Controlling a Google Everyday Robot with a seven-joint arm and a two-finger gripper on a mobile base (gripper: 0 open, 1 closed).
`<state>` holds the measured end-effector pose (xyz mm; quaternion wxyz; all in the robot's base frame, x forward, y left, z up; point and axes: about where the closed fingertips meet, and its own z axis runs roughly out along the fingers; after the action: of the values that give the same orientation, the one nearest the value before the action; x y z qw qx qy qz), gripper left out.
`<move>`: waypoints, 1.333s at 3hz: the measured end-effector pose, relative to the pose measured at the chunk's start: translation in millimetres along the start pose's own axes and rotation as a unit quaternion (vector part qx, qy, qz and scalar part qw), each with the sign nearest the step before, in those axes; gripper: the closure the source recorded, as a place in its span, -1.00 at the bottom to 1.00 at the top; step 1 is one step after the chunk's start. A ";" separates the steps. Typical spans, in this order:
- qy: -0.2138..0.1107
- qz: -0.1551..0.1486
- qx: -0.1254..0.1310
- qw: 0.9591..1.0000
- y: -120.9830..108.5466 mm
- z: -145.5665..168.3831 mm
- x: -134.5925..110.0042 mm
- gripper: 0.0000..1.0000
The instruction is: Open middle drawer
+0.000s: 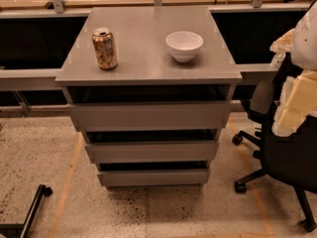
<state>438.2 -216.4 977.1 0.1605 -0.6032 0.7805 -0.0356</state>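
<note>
The grey cabinet (148, 58) stands in the middle of the camera view with three flat, handleless fronts. The middle drawer (151, 151) is the second front, wide and shallow, shut, with a dark gap above it. Above it is the taller top front (151, 115) and below it the narrower lowest front (153, 177). My gripper (292, 108), cream and white, hangs at the right edge of the view, to the right of the cabinet above the top front's height, apart from all the drawers.
A drink can (105, 48) and a white bowl (184, 45) stand on the cabinet top. A black office chair (282, 157) with castors is close on the right, behind my arm. A black wheeled leg (32, 209) lies at bottom left on the speckled floor.
</note>
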 end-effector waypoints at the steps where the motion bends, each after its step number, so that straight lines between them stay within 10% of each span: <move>1: 0.000 0.000 0.001 1.000 -0.2 -0.3 -0.3 -1.00; 2: 0.001 -0.027 0.012 1.000 -27.5 65.7 -18.8 -1.00; 4: -0.013 -0.002 -0.009 1.000 -19.4 87.5 -31.5 -1.00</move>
<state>488.9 -179.6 905.8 0.1655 -0.6065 0.7774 -0.0213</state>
